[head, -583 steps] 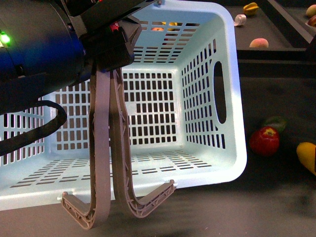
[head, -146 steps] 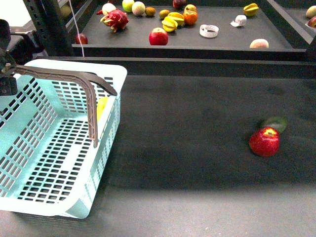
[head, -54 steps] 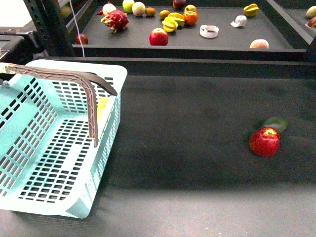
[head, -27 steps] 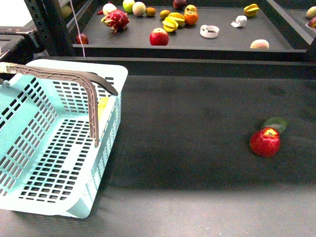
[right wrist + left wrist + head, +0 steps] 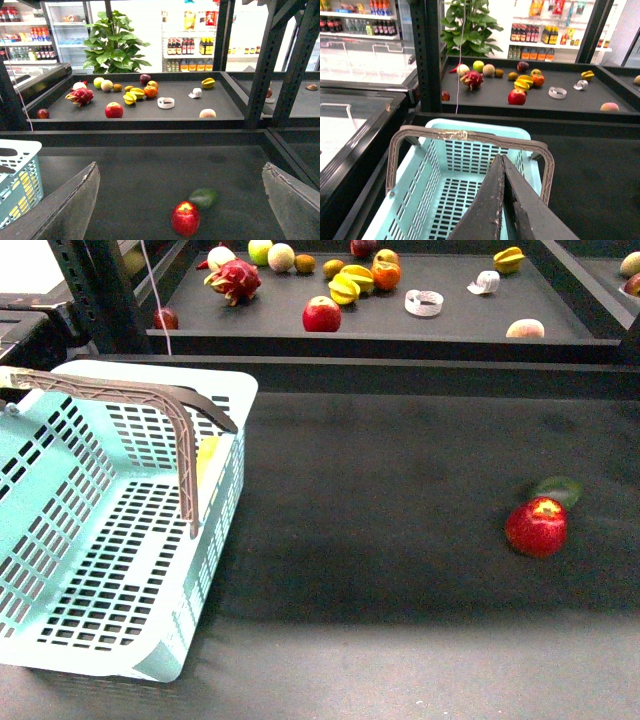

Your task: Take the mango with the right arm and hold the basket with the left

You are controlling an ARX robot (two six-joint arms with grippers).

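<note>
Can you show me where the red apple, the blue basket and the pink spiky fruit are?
red apple (image 5: 537,527), front view, middle of its skin
basket (image 5: 120,665), front view, near rim
pink spiky fruit (image 5: 236,280), front view, middle of its body

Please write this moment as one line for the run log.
left gripper: shut, empty, above basket | right gripper: open, empty | mango: seemingly inside basket | red apple: on table

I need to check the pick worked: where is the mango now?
Front view: the mango lies inside the basket at the left, against its right wall behind the handle.
</note>
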